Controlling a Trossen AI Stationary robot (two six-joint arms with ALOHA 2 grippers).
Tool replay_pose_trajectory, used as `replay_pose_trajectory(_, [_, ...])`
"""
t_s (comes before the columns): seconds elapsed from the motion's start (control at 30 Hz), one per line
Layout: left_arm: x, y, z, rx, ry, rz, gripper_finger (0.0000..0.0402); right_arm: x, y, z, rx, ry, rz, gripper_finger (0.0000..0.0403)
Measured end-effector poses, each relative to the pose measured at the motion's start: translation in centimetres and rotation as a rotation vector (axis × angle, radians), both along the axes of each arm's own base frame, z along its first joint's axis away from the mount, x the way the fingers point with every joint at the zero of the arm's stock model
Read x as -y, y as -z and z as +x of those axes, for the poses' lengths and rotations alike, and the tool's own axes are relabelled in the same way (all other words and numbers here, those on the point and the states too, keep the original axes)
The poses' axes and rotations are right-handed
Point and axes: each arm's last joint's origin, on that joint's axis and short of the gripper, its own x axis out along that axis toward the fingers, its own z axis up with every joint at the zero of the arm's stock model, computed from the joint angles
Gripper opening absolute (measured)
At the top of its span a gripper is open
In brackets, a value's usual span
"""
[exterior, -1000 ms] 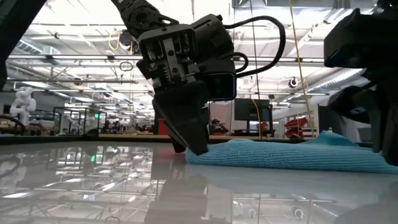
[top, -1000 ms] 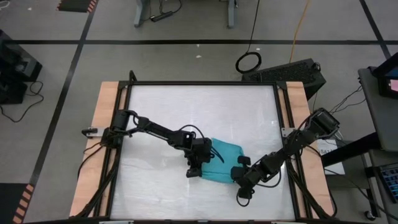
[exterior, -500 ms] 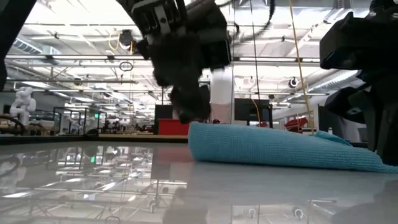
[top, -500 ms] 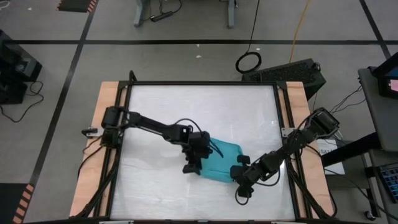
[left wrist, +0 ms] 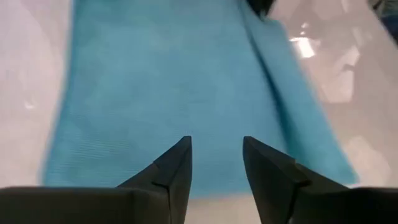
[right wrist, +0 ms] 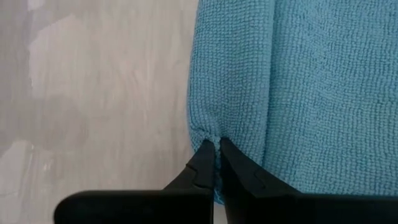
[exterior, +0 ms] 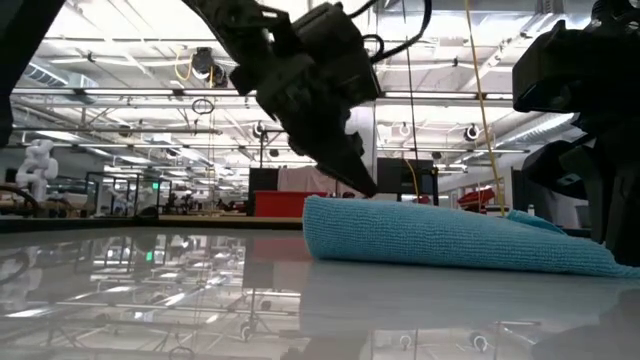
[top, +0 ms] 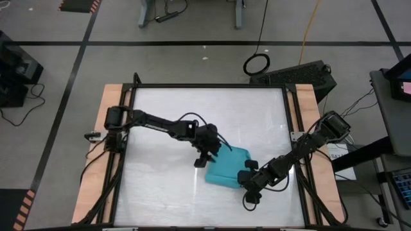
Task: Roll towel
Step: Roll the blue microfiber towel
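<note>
Mid-roll: my right gripper (right wrist: 216, 163) pinches the towel (top: 226, 168) edge, left gripper (left wrist: 216, 163) released above it, next regrasp the fold.

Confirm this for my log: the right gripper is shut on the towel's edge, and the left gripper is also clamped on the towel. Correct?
Not quite. The right gripper is indeed shut on the edge of the towel. But the left gripper is not clamped on it: the left wrist view shows its fingers apart with nothing between them, the towel lying beyond them.
</note>
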Motion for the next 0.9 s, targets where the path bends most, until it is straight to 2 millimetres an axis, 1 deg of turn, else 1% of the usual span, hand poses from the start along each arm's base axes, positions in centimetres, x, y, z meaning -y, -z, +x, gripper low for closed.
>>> replay_pose_trajectory(0.07, [-0.4, 0.3, 0.2, 0.021, 0.011, 0.018, 0.0137, 0.0, 0.0, 0.1, 0.008, -0.002, 0.006, 0.0002])
replay_pose_trajectory(0.17, [-0.8, 1.4, 0.5, 0.014, 0.026, 0.035, 0.0127, -0.1, -0.1, 0.2, 0.019, -0.003, 0.017, 0.0002])
replay_pose_trajectory(0.27, [-0.9, 2.6, 0.7, 0.002, 0.046, 0.036, 0.0121, -0.1, -0.1, 0.2, 0.02, -0.005, 0.017, 0.0002])
replay_pose_trajectory(0.4, [-1.3, 4.6, 0.7, -0.059, 0.051, 0.0, 0.012, -0.2, -0.1, 0.2, 0.024, -0.011, 0.016, 0.0002])
replay_pose_trajectory(0.63, [-1.8, 5.0, 0.4, -0.127, 0.012, 0.005, 0.012, -0.1, -0.1, 0.3, 0.028, -0.019, 0.012, 0.0002])
replay_pose_trajectory(0.9, [-4.3, 5.6, -1.3, -0.33, -0.104, -0.011, 0.012, 1.1, -0.1, 1.2, 0.037, 0.001, 0.006, 0.0002])
